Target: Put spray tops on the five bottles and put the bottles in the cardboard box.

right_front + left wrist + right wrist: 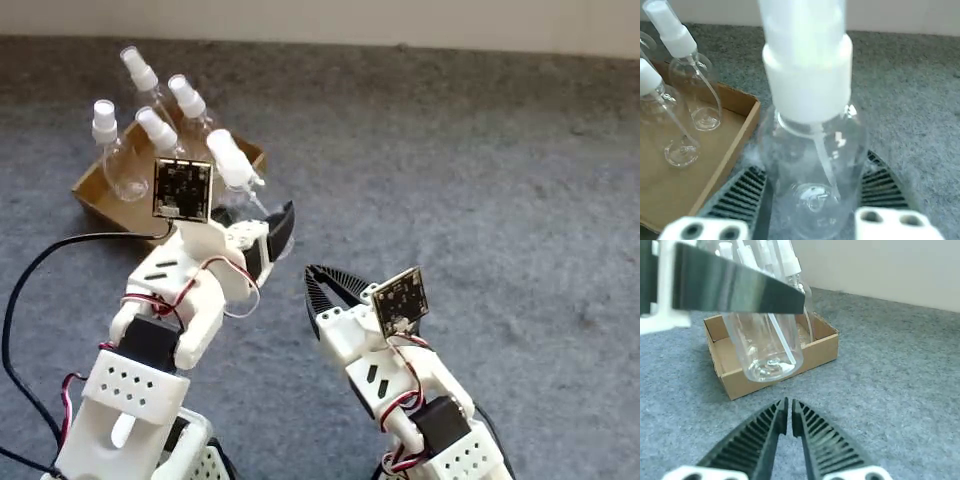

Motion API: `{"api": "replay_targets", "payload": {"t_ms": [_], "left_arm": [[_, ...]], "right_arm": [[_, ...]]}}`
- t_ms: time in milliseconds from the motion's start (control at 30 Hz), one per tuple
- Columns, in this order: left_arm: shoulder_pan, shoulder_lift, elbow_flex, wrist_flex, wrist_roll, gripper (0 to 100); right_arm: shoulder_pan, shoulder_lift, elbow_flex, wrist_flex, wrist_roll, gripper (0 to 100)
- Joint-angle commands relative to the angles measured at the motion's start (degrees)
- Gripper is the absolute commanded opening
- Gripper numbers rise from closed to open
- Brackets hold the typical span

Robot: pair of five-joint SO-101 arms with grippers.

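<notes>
Left gripper point(812, 172) clamps bottle point(241, 183) near-upright, spray top point(230, 158) up.

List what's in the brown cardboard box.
Four clear bottles with white spray tops stand in the box. The left gripper holds a fifth outside; a camera board hides the box's corner.
</notes>
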Motion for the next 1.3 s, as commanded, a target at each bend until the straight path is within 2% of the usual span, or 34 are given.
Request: {"api": "replay_targets", "payload": {"t_ms": [0, 100, 267, 333, 433, 667, 733, 1067, 1267], "left_arm": [[-6.46, -2.07, -0.57, -4.31, 0.26, 7], [-10.24, -2.15, -0.57, -2.46, -0.62, 7], [-15.16, -2.07, -0.13, 2.11, -13.27, 7], [-16.92, -2.07, 2.42, 1.58, -16.53, 7], [-19.21, -2.07, 8.04, -4.92, -17.05, 7], [-22.29, -2.07, 24.84, -36.75, -17.05, 7], [-22.29, -1.89, 27.65, -42.02, -17.05, 7], [-25.36, -1.54, 27.38, -43.25, -16.88, 7], [-24.92, -1.45, 27.74, -43.25, -16.79, 7]], "right_arm": [[-0.04, -0.48, 6.99, -1.45, 0.09, 1.1], [-0.04, -0.4, 6.99, -1.45, 0.09, 1.1], [-0.22, -0.4, 6.99, -1.45, 0.09, 1.1], [-0.22, -0.4, 6.99, -1.45, 0.09, 1.1], [-0.22, -0.4, 6.99, -1.45, 0.09, 1.1], [-0.22, -0.4, 6.99, -1.45, 0.09, 1.1], [-0.22, -0.4, 6.99, -1.45, 0.09, 1.1], [-0.22, -0.4, 6.99, -1.45, 0.09, 1.1], [-0.04, -0.4, 6.99, -1.36, 0.09, 1.1]]}}
